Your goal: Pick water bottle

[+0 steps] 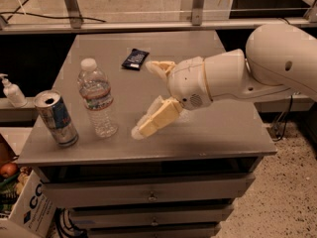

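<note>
The water bottle stands upright near the table's front left; it is clear and ribbed, with a white cap and a thin coloured label band. My gripper is open and empty, just right of the bottle and a short gap away. One cream finger points to the front left, well above the table top, the other finger points left higher up. The white arm comes in from the right.
A silver-blue drink can stands left of the bottle near the grey table's front edge. A dark snack packet lies further back. A white pump bottle stands on a ledge off the left. Drawers sit below.
</note>
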Action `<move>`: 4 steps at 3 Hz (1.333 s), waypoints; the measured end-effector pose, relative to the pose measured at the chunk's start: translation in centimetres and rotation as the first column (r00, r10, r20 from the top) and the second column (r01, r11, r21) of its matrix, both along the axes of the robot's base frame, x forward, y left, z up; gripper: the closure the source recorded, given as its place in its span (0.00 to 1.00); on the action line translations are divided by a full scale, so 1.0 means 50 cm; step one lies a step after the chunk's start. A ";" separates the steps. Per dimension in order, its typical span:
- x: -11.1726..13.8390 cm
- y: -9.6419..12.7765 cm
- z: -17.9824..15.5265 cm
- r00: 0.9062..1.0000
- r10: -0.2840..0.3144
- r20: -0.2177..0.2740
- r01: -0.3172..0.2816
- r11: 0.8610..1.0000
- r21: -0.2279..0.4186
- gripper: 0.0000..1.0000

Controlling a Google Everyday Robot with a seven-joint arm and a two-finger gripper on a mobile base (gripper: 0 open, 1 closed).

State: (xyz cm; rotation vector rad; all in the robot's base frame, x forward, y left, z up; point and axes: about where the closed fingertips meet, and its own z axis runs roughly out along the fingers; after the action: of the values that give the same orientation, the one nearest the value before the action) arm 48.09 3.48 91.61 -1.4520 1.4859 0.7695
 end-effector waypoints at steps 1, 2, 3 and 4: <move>-0.009 0.027 0.002 1.000 0.020 0.000 -0.020 0.999 0.030 0.00; -0.006 0.064 -0.005 0.999 0.035 0.004 -0.035 0.996 0.076 0.00; 0.010 0.100 -0.017 0.999 0.042 0.008 -0.043 0.993 0.112 0.00; 0.027 0.129 -0.032 0.999 0.042 0.007 -0.042 0.988 0.147 0.00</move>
State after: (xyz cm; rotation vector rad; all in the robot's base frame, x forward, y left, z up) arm 49.42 9.96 90.02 -1.3764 1.3696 0.8830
